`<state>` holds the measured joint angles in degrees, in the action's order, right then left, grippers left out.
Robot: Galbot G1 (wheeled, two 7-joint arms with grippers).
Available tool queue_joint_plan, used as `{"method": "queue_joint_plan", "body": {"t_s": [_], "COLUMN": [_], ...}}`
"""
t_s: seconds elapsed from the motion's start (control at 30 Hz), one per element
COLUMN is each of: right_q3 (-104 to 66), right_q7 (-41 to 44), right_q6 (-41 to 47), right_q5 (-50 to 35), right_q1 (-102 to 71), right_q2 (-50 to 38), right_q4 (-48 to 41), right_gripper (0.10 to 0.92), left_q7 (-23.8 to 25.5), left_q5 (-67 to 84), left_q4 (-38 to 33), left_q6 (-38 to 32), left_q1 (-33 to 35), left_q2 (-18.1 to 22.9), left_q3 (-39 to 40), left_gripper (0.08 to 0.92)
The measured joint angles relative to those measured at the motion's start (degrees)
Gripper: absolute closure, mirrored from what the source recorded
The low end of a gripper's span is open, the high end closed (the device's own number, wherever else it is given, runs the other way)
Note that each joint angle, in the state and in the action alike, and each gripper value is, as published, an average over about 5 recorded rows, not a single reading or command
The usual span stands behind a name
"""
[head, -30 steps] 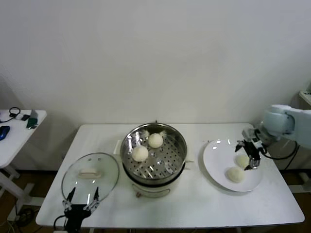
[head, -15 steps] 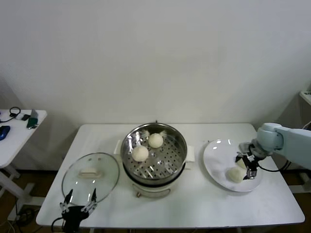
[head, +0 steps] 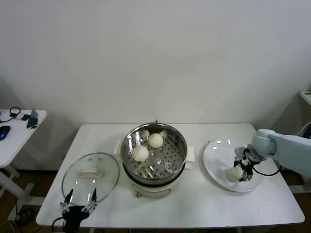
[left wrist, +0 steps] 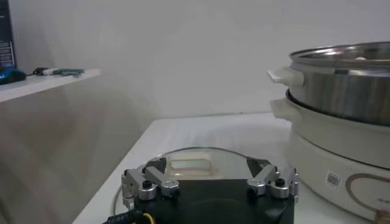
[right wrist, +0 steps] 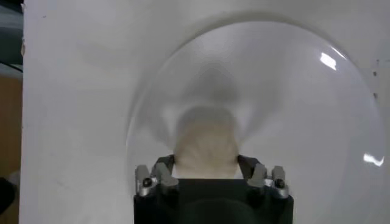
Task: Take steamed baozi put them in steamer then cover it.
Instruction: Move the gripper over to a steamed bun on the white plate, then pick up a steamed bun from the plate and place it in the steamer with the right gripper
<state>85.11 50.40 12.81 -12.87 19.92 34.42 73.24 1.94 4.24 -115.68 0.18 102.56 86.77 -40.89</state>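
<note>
- A bun point(right wrist: 205, 146) on the plate point(head: 216, 167) was pinched by the right tool point(head: 241, 171).
- It was judged soft and light; gentle side grips were advised.
- The left tool point(left wrist: 209, 184) was spread beside the lid point(head: 90, 174).

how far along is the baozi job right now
Two baozi already sit in the steamer. The right gripper is down on the white plate with its fingers around another baozi, not yet lifted. The cover lies on the table, near the left gripper, so covering remains.
</note>
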Motion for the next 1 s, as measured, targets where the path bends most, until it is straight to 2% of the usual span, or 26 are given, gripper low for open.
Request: {"method": "queue_joint_plan", "body": {"t_s": [0.2, 0.5, 0.77, 1.0], "right_q3": [0.44, 7.94, 11.71, 9.2], "right_q7": [0.62, 3.7, 7.0, 7.61], "right_q6": [-0.73, -6.28, -16.01, -25.22], "right_q5": [-0.55, -4.22, -9.24, -9.35], "right_q1": [1.19, 15.17, 33.79, 42.63], "right_q2": [0.01, 2.56, 10.16, 18.68], "right_q4": [0.36, 3.16, 7.71, 14.92], "right_gripper": [0.411, 0.392, 0.389, 0.381], "left_q7": [-0.11, -0.09, 0.02, 0.01], "left_q5": [-0.11, -0.48, -0.9, -0.99], "left_q4": [-0.34, -0.88, -1.23, -0.93], "left_q6": [0.02, 0.24, 0.46, 0.1], "left_q1": [0.21, 0.39, 0.43, 0.69], "left_q2": [-0.12, -0.63, -1.08, -1.09], "left_q3": [0.19, 0.4, 0.42, 0.4], "left_gripper": [0.177, 0.177, 0.177, 0.177]}}
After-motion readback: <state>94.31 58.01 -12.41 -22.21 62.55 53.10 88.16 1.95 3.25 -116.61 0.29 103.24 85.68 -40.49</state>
